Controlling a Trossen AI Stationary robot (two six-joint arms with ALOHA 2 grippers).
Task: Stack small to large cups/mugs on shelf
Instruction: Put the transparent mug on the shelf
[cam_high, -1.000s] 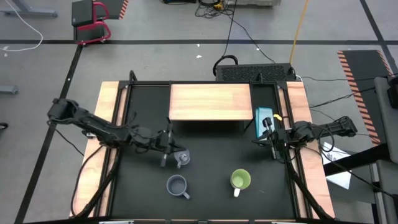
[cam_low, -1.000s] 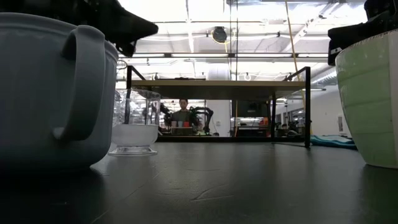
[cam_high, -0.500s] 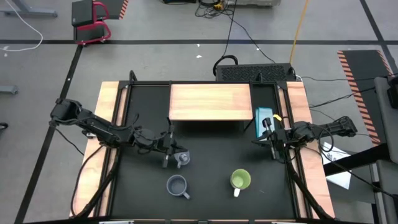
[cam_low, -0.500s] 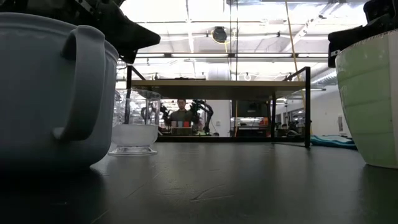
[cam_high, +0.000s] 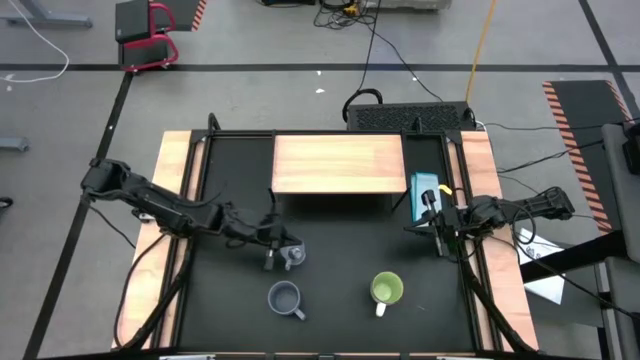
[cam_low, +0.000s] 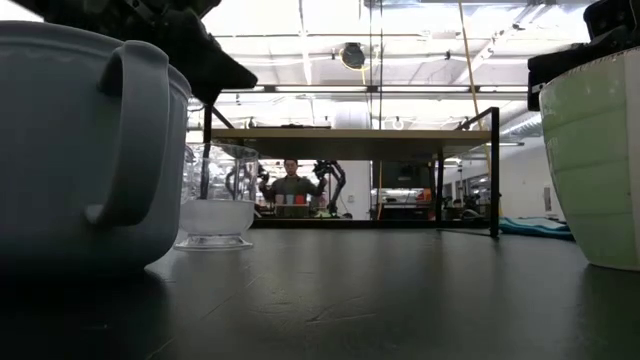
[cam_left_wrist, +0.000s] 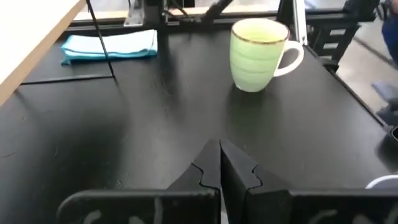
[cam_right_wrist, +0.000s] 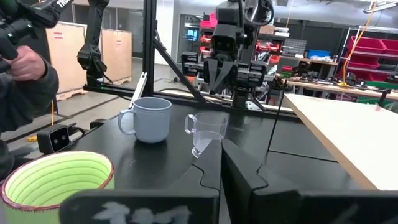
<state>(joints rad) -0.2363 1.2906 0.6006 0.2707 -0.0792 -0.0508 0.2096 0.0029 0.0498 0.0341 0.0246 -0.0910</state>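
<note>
The clear glass cup (cam_high: 293, 256) stands on its base on the black table, left of centre. My left gripper (cam_high: 271, 247) hovers shut just above it on its left side, tilted downward, touching nothing; the right wrist view shows my left gripper (cam_right_wrist: 226, 73) above and behind the glass cup (cam_right_wrist: 207, 133). The grey-blue mug (cam_high: 286, 298) stands near the front edge, and the lime-green mug (cam_high: 386, 290) to its right. The shelf (cam_high: 338, 163) stands at the back. My right gripper (cam_high: 436, 232) waits shut at the table's right edge.
A folded blue cloth (cam_high: 424, 190) lies right of the shelf. Light-wood strips (cam_high: 173, 190) line the table's sides. A person (cam_right_wrist: 25, 74) stands beyond the table's front edge, and another person (cam_low: 292, 186) sits far behind the shelf. Bare black tabletop lies between the mugs and the shelf.
My left gripper has tipped its shut fingers downward over the glass cup, staying nearly in place. The cups and mugs have not moved.
</note>
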